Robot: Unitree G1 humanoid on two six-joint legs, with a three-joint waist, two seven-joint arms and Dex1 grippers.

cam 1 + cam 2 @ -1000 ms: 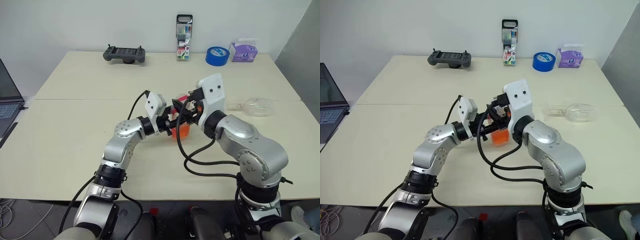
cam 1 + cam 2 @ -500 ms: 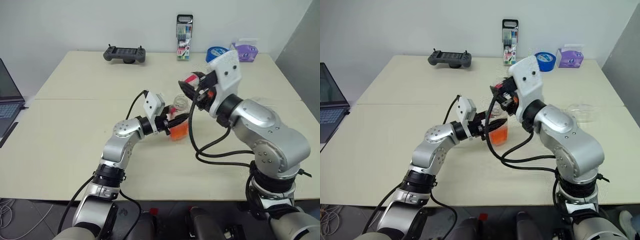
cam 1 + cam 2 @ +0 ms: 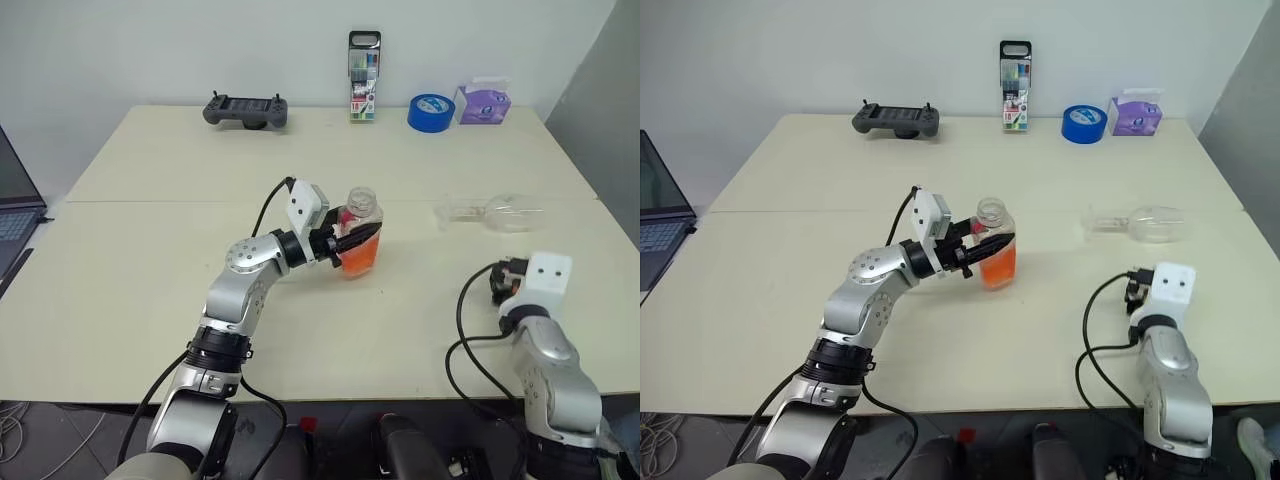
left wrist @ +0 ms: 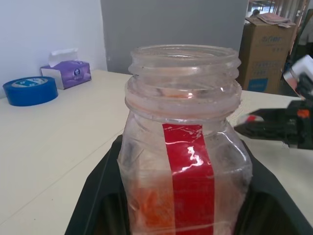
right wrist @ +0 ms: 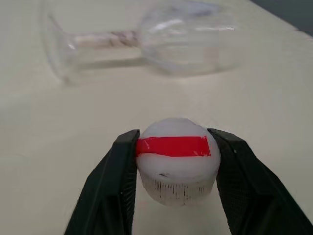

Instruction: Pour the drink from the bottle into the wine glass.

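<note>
My left fingers (image 3: 345,240) are closed tight on the bottle (image 3: 360,235), one on each side of it, around the middle of its body. The bottle stands up straight near the middle of the worktop (image 3: 150,260). Its top is open. The drink (image 3: 361,256) fills the bottom part, orange-red. A red strip (image 4: 190,176) runs down the side of the bottle that faces my left wrist.

My right fingers (image 5: 172,161) are low over the worktop near its right front corner. They hold a small white cap (image 5: 175,159) between them, one finger pressed on each side. The cap has a red strip across its top.

The wine glass (image 3: 495,212) lies on its side near the right edge of the worktop, past my right fingers and well apart from the bottle. Its round foot points toward the middle of the worktop and its bowl toward the right edge. My fingers do not touch it.

Along the far edge sit a dark game controller (image 3: 246,109), a pack of pens (image 3: 364,76), a roll of blue tape (image 3: 431,111) and a purple tissue box (image 3: 484,102).
</note>
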